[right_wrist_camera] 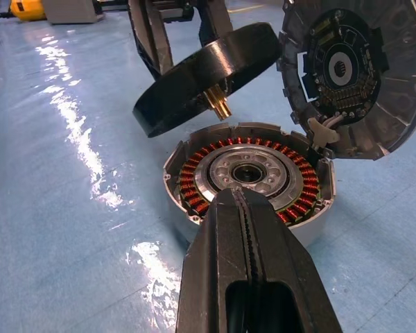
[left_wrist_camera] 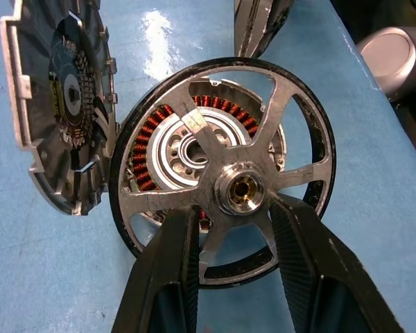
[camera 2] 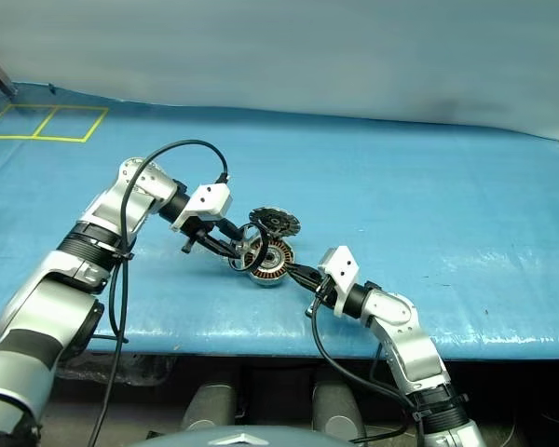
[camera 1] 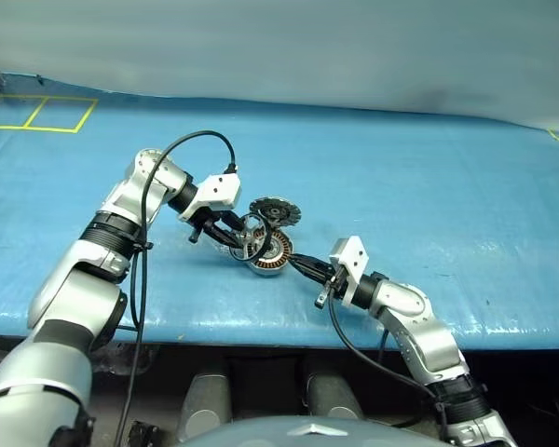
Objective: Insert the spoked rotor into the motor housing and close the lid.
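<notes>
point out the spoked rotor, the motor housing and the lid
spoked rotor [left_wrist_camera: 240,191]: left wrist view, on its hub
motor housing [right_wrist_camera: 301,187]: right wrist view, on the copper windings
lid [right_wrist_camera: 343,69]: right wrist view, on its inner face

We read this as a robotics lab or test bench: a table covered in a blue tarp [camera 1: 429,186], yellow tape squares [camera 1: 37,114] marked at its far left corner, a plain pale wall [camera 1: 307,47] behind, black cabling [camera 1: 158,168] on the arm.

Blue-covered table [camera 1: 429,186] with the motor housing [right_wrist_camera: 253,177], yellow tape squares [camera 1: 37,114]
</notes>
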`<state>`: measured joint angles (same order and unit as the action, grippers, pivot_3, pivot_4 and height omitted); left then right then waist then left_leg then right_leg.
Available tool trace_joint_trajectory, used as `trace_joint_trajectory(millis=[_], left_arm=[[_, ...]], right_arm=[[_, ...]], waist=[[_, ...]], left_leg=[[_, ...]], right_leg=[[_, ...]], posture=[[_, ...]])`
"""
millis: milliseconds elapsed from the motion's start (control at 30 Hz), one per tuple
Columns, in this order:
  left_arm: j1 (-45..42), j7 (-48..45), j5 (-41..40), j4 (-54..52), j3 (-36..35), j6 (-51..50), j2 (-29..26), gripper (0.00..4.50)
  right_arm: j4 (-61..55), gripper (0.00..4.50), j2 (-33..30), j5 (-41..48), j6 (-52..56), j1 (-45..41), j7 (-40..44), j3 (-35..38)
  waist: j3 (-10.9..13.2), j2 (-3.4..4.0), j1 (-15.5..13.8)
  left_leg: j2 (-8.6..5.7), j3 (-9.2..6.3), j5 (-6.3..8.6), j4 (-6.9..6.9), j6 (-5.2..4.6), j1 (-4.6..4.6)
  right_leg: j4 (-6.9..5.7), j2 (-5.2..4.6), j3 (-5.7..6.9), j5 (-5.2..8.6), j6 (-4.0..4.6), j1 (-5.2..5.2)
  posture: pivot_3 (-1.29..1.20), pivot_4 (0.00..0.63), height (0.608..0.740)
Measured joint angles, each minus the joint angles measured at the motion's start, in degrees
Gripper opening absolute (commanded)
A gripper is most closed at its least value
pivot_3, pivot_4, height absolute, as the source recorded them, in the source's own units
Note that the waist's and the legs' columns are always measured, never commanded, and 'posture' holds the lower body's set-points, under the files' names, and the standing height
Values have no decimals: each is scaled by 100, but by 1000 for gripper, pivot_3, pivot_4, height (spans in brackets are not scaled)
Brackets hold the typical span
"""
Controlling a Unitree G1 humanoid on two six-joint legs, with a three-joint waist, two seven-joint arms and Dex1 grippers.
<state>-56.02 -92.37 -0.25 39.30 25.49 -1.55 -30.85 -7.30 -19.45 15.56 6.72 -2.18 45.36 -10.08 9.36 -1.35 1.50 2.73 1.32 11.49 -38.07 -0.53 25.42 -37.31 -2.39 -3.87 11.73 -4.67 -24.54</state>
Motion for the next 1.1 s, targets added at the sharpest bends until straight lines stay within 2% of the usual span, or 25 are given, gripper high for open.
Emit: trace_joint_trajectory(millis=[200, 633, 1100], left_arm=[[-187, 0, 180, 562, 41, 331, 334, 1272], [-578, 5, 468, 1286, 34, 742, 693, 1272], [-741, 0, 136, 1329, 335, 657, 536, 1272]], right_arm=[[2, 0, -136, -24, -310, 290, 99, 19], [3, 0, -149, -76, -343, 506, 40, 20], [5, 0, -136, -89, -374, 568, -72, 21]], waist=[[0, 0, -12], [0, 0, -52], [0, -1, -32]], left_leg=[[-1, -1, 0, 0, 0, 2], [-3, -3, 0, -10, 0, 2], [-3, -5, 0, -8, 0, 4]], right_leg=[[2, 0, 0, 0, 0, 0], [2, 0, -2, 0, -1, 5], [2, 0, -2, 0, -1, 3]], posture=[[0, 150, 740], [0, 150, 740], [0, 150, 740]])
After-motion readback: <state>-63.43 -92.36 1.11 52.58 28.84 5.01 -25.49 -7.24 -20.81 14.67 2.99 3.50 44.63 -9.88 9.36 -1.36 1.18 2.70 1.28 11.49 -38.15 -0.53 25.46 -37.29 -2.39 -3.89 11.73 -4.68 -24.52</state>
